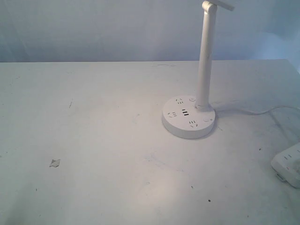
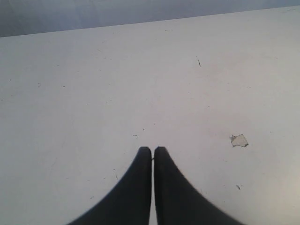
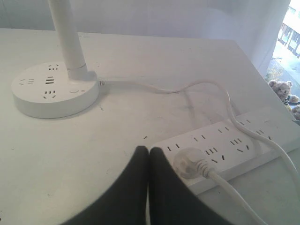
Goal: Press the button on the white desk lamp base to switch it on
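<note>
The white desk lamp base (image 1: 188,123) sits on the bench (image 1: 93,140), right of middle, with its pole (image 1: 204,56) rising from the far side. A power strip (image 1: 288,164) lies at the right edge, and a small scrap (image 1: 55,162) lies far to the left.

In the left wrist view, the left pincer (image 2: 152,151) is clenched and empty above bare bench, near the scrap (image 2: 239,140).

In the right wrist view, the right pincer (image 3: 148,151) is clenched on nothing, just beside the power strip (image 3: 225,145) and its plug (image 3: 187,164). The lamp base (image 3: 54,91) is well apart, with its cord (image 3: 187,89) trailing between them.

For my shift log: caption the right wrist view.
Shut right gripper near the power strip; white desk lamp base untouched beyond.
</note>
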Robot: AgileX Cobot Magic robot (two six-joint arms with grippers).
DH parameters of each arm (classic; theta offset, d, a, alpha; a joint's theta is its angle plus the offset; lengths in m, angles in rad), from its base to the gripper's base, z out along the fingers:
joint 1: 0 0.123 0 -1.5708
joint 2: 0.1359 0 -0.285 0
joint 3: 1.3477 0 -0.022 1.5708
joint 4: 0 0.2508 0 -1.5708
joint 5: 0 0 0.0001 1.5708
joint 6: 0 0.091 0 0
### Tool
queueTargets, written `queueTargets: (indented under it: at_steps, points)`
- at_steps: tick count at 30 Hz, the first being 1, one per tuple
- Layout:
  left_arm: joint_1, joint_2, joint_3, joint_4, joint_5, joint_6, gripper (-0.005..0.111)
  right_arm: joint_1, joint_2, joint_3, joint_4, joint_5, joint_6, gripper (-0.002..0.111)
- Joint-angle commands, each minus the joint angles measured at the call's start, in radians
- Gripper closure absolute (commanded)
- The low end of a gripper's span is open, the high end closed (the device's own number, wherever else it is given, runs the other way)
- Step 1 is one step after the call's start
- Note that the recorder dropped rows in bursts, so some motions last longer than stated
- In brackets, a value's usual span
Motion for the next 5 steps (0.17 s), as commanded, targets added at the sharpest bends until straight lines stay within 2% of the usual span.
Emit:
queueTargets:
  at_steps: [1,5]
  points:
    - [0.000,-0.005,-0.003,-0.008,-0.006,-0.002,0.106,0.005,-0.006,0.005,0.007,-0.003,0.004,0.108]
    - [0.000,-0.005,-0.003,-0.008,-0.006,-0.002,0.106,0.005,-0.006,0.005,0.007,-0.003,0.004,0.108]
